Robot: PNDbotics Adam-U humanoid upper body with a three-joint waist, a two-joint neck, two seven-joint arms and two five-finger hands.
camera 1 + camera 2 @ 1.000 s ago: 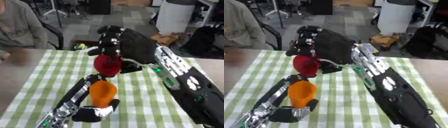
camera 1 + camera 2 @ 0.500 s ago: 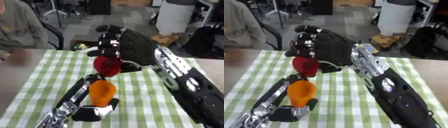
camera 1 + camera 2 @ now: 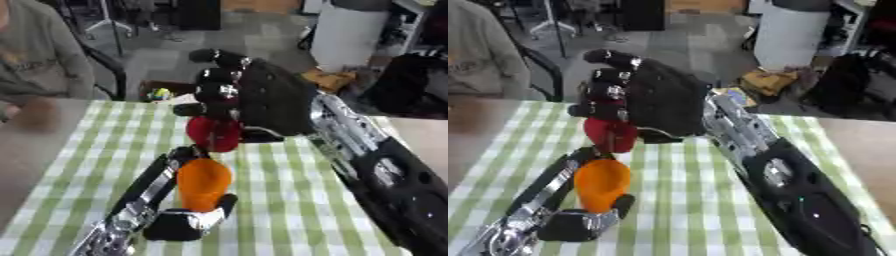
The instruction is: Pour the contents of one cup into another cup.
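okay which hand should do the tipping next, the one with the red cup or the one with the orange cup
Right, probably. The right hand holds the red cup raised just above the orange cup, so it only needs to tilt. The left hand grips the orange cup lower down, well placed to receive.

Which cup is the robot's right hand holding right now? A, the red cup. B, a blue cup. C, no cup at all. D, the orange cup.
A: the right hand has its fingers curled round the red cup, held above the orange cup, which sits in the left hand.
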